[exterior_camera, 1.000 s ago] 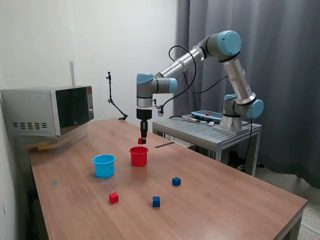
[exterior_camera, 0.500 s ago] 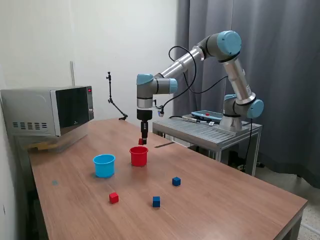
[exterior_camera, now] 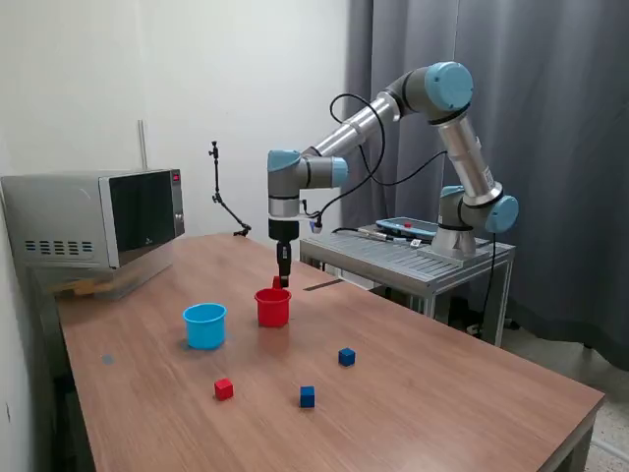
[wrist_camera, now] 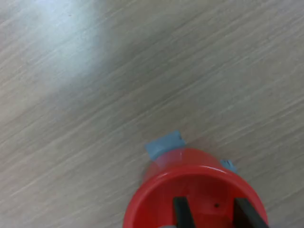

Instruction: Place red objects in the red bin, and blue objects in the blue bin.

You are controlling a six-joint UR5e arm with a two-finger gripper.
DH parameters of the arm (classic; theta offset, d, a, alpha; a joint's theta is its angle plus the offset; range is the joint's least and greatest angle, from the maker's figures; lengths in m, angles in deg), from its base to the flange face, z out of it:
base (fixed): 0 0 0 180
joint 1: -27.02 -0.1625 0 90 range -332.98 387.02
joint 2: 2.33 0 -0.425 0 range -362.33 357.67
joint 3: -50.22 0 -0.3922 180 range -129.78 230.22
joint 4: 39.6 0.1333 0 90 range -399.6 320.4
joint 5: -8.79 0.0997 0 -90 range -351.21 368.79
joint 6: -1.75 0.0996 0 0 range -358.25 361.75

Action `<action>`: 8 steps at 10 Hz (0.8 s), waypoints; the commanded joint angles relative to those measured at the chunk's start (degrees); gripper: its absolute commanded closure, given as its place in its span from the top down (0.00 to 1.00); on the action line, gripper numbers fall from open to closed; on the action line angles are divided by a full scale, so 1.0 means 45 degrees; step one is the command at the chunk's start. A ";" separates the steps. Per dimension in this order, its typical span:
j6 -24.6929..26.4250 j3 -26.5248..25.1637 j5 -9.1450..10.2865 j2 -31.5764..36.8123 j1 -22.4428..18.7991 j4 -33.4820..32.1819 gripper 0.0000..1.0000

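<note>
I have a red cube (exterior_camera: 278, 282) grasped in the jaws of the gripper (exterior_camera: 283, 282) directly over the red cup (exterior_camera: 273, 307); next I release it inside.

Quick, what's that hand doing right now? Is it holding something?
Hand: closed on a small red cube, held just above the red cup.

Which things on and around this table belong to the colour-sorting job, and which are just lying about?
Part of the job:
red cup
light-blue cup
red cube on the table
red cube at the end effector
two blue cubes
end effector

Just lying about:
microwave
small stand at the back
metal side table
</note>
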 commanded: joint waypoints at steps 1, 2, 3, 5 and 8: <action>-0.0030 -0.0064 0.0001 -0.0027 -0.0008 0.0000 0.00; -0.0030 -0.0064 0.0001 -0.0027 -0.0008 0.0000 0.00; -0.0030 -0.0064 -0.0018 -0.0027 -0.0008 0.0000 1.00; -0.0030 -0.0064 -0.0019 -0.0027 -0.0028 0.0000 1.00; -0.0030 0.0090 -0.0019 -0.0027 -0.0066 0.0000 1.00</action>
